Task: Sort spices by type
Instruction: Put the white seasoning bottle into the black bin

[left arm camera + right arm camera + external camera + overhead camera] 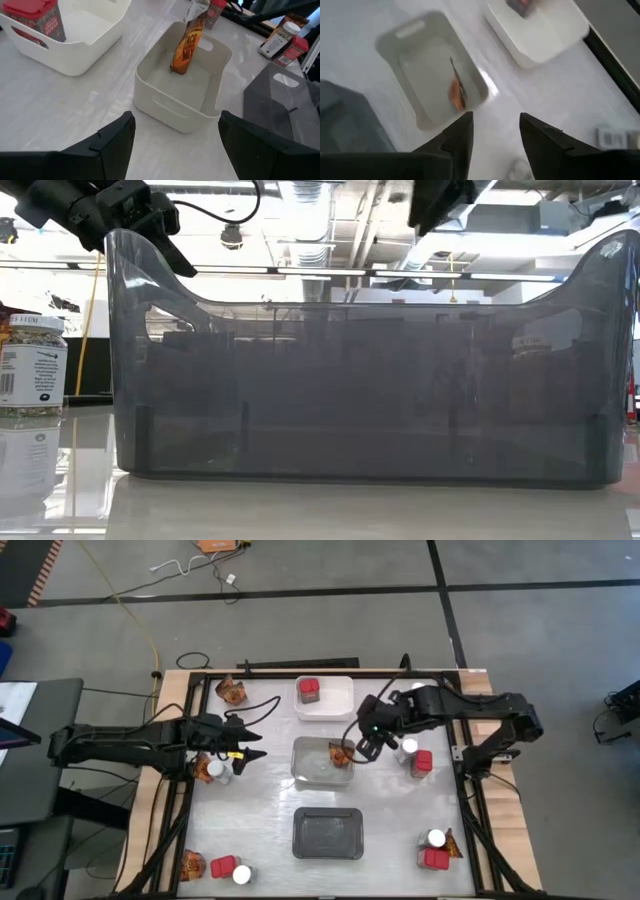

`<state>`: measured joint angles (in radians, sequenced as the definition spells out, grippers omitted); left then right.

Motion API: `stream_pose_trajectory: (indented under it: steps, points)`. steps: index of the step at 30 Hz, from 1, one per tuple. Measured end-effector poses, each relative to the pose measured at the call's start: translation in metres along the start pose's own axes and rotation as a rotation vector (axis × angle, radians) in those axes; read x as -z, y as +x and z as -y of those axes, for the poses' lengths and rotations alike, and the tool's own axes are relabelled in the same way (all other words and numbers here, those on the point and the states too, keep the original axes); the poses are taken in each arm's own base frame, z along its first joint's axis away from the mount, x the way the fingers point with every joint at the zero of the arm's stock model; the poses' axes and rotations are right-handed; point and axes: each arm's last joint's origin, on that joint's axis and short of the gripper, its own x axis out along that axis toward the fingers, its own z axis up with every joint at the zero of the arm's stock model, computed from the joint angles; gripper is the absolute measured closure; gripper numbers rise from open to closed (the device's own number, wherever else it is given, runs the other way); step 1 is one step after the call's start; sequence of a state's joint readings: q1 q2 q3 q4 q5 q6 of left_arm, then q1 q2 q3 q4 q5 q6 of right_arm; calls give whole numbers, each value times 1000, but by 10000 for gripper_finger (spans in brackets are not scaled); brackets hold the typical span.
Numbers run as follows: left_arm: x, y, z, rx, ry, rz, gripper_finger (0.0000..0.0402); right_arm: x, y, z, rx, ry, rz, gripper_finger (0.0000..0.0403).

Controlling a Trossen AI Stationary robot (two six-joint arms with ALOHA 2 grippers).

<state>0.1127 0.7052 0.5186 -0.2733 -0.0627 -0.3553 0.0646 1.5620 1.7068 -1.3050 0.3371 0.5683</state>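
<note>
An orange-brown packet stands on its lower end inside the clear tray, tilted toward the tray's right wall. My right gripper hangs open above that tray's right edge, clear of the packet. A red container sits in the white tray at the far side. My left gripper stands open at the left, raised and pointing toward the clear tray, holding nothing. A jar and a packet lie under the left arm.
The dark grey tray sits near the front. Loose spices: a packet far left, a jar and red container at right, one group near left, another near right. Bare tabletop lies between the trays.
</note>
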Motion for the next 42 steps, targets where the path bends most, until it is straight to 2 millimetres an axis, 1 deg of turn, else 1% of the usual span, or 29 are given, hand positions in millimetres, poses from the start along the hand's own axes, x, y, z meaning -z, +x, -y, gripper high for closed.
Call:
stream_pose_trajectory:
  steps: [6, 11, 14, 19, 24, 27, 29, 33, 37, 39, 42]
  points:
    - [0, 0, 0, 1, 3, 0, 127, 24, 7, -18, 37, 20, -57, 188]
    - [0, 0, 0, -12, 34, 5, 126, 48, 18, -33, 70, 113, -99, 186]
    - [0, 0, -1, -41, 48, 15, 116, 62, 21, -42, 72, 151, -111, 186]
    - [-1, 0, -2, -55, 13, 20, 81, 82, 16, -53, 114, 151, -105, 186]
    - [-1, 0, -2, -54, -6, 21, 75, 102, 5, -56, 214, 136, -76, 186]
    - [-1, 0, -1, -43, -29, 18, 76, 112, -3, -54, 264, 138, -73, 186]
    - [-1, 0, -1, -44, -68, 29, 77, 119, -6, -50, 234, 143, -47, 186]
    - [-2, 1, -2, -84, -123, 49, 77, 140, -12, -31, 155, 188, 37, 186]
    - [-3, 1, -2, -86, -195, 60, 77, 159, -12, -9, 36, 228, 100, 186]
    - [-3, 1, -2, -86, -230, 65, 77, 165, -11, 0, -40, 227, 138, 186]
    - [-2, 1, -1, -105, -275, 72, 77, 171, -5, 8, -171, 189, 208, 186]
